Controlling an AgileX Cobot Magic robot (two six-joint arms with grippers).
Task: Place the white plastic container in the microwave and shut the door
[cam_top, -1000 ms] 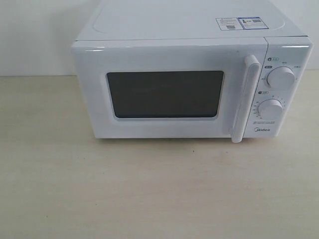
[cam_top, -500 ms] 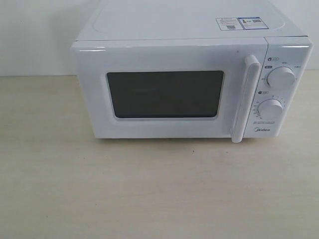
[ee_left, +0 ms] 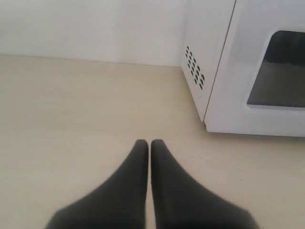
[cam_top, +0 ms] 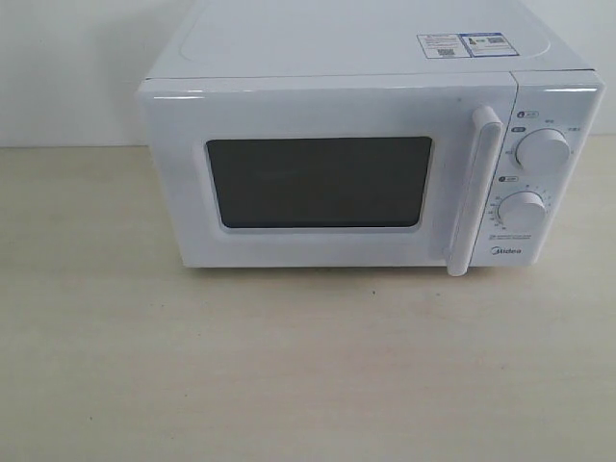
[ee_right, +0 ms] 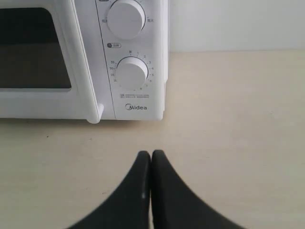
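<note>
In the exterior view, one large white Midea microwave (cam_top: 337, 48) stands on the pale wooden table (cam_top: 289, 375). Its single white door (cam_top: 183, 192), with a dark rectangular window, sits flush against the body. One tall white bar handle (cam_top: 476, 192) runs beside two round white knobs, an upper dial (cam_top: 542, 149) and a lower dial (cam_top: 523, 210), and two stickers (cam_top: 462, 44) lie on top. The translucent-white plastic container shows nowhere on the table, so zero are counted, and the dark window hides the inside. With the door shut and nothing left outside, the task is probably complete, though I cannot confirm that the box is within. In the left wrist view, the one left gripper (ee_left: 149, 143) hangs over bare table near the microwave's vented side wall, its black fingers pressed together on nothing. In the right wrist view, the one right gripper (ee_right: 150, 153) is likewise clenched and empty, low in front of the dial panel, apart from it.
</note>
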